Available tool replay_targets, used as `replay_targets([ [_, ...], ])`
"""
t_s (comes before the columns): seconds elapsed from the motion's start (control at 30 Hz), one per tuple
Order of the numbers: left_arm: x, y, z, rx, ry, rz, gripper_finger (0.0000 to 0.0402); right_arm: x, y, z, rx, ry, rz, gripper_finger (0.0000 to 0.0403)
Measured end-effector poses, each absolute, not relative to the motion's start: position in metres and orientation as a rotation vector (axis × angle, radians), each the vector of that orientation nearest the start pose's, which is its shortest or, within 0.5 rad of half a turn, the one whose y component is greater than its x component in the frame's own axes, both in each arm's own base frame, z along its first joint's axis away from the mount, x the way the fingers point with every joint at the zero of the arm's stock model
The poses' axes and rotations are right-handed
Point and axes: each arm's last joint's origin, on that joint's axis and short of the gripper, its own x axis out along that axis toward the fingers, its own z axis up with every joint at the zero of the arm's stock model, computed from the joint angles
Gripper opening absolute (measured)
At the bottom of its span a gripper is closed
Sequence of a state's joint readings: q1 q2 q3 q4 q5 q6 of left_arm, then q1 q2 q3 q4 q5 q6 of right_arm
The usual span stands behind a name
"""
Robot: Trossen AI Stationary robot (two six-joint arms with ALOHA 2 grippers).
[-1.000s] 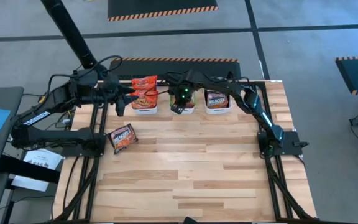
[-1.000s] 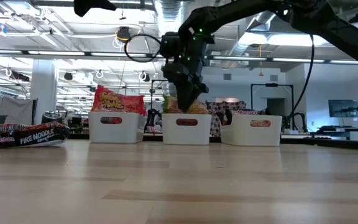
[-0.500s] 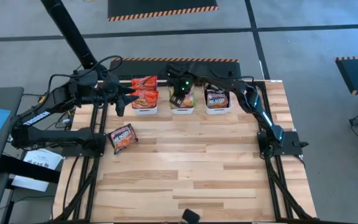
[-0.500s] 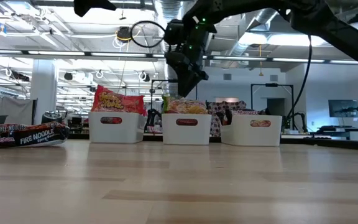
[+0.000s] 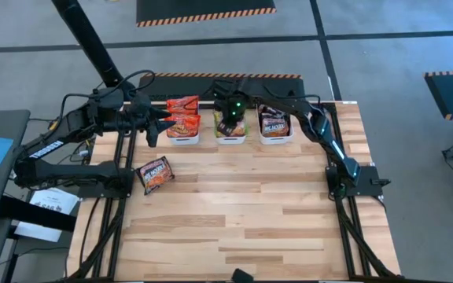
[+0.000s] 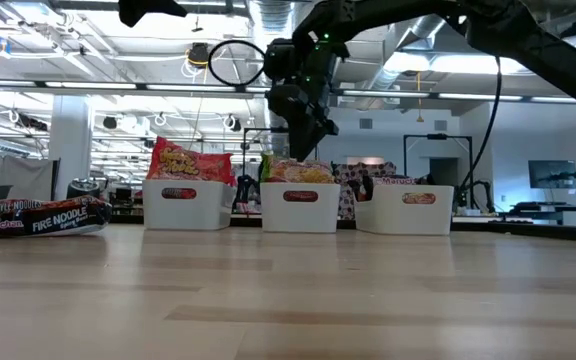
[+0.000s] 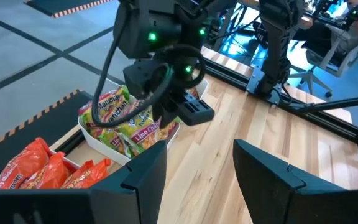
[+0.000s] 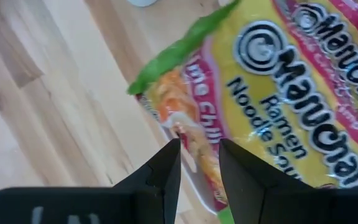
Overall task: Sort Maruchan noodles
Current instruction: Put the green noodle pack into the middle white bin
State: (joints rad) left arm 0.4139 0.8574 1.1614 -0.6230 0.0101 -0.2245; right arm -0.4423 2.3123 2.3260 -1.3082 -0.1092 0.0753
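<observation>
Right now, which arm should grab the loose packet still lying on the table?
Left, probably. The loose packet lies on the table's left side, just in front of the left gripper, whose fingers stand open and empty. The right gripper hangs over the middle bin, farther off.

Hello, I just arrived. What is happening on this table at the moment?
Two robot arms are sorting ramen packets into three white bins at the far edge. The right gripper hangs over the middle bin, above the green-yellow packets, jaws slightly apart and empty. The left gripper, open, waits beside the bin of red-orange packets. One black packet lies loose on the table.
</observation>
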Motion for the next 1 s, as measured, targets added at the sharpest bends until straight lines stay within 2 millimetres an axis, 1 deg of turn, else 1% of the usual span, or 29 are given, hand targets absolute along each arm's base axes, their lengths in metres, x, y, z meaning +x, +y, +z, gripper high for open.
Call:
replay_targets([
  [0.17, 0.142, 0.062, 0.403, -0.287, 0.268, 0.434, 0.0174, 0.431, -0.188, 0.269, 0.397, 1.228, -0.311, 0.0134],
  [0.3, 0.142, 0.062, 0.403, -0.287, 0.268, 0.434, 0.0174, 0.431, -0.190, 0.269, 0.396, 1.218, -0.315, 0.0134],
  [0.37, 0.142, 0.062, 0.403, -0.287, 0.268, 0.434, 0.0174, 0.432, -0.193, 0.264, 0.399, 1.216, -0.322, 0.0134],
  [0.47, 0.142, 0.062, 0.403, -0.287, 0.268, 0.434, 0.0174, 0.431, -0.196, 0.251, 0.422, 1.235, -0.333, 0.0134],
  [0.53, 0.142, 0.062, 0.403, -0.287, 0.268, 0.434, 0.0174, 0.429, -0.197, 0.246, 0.429, 1.249, -0.338, 0.0133],
  [0.67, 0.142, 0.062, 0.403, -0.284, 0.267, 0.452, 0.0174, 0.432, -0.199, 0.235, 0.437, 1.232, -0.369, 0.0133],
  [0.8, 0.142, 0.063, 0.403, -0.282, 0.266, 0.460, 0.0174, 0.433, -0.202, 0.236, 0.443, 1.211, -0.379, 0.0133],
  [1.0, 0.142, 0.063, 0.403, -0.282, 0.266, 0.460, 0.0174, 0.434, -0.201, 0.236, 0.452, 1.205, -0.380, 0.0133],
])
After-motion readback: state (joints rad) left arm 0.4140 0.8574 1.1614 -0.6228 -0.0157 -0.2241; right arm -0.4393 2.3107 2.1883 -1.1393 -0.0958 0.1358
